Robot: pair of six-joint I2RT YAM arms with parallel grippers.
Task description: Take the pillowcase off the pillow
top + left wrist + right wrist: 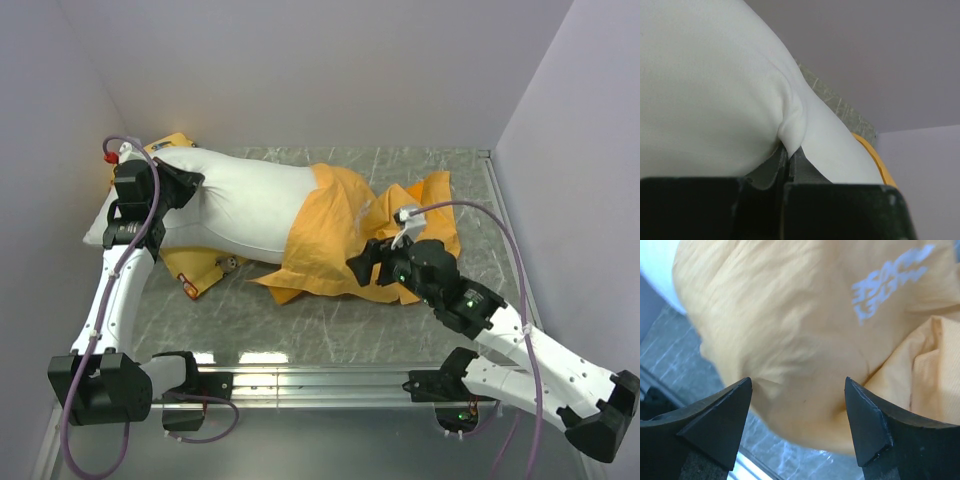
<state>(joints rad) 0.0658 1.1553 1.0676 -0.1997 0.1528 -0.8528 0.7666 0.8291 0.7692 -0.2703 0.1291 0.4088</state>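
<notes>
The big, plump white pillow [250,205] lies across the grey stone-look counter [300,320]. Its left end is bare. Its right end is inside the orange cloth pillowcase [335,240], which is bunched up and wrinkly toward the right side of the counter.

The left end effector [190,185] is pressed together on a little fold of the white pillow. In the left wrist view you can see the white cloth squeezed into a pucker between the two dark fingers. I think it holds on there so the pillow cannot slide along when the cover gets pulled.

The right end effector [797,400] is spread wide, with orange cloth showing in the gap between its fingers. It sits at the near edge of the pillowcase. I think it is lined up to grab the cloth and tug it away to the right. I cannot tell if the fingers touch the cloth yet.

Some things are hard to see. The right end of the pillow is hidden inside the cover, so I cannot tell how much of it is in there. Only some small white letters [890,282] show on the orange cloth, and they are blurry. A smaller yellow pillow [190,268] peeks out from under the white one, mostly covered. The left arm [125,270] hides part of the pillow's left end.
</notes>
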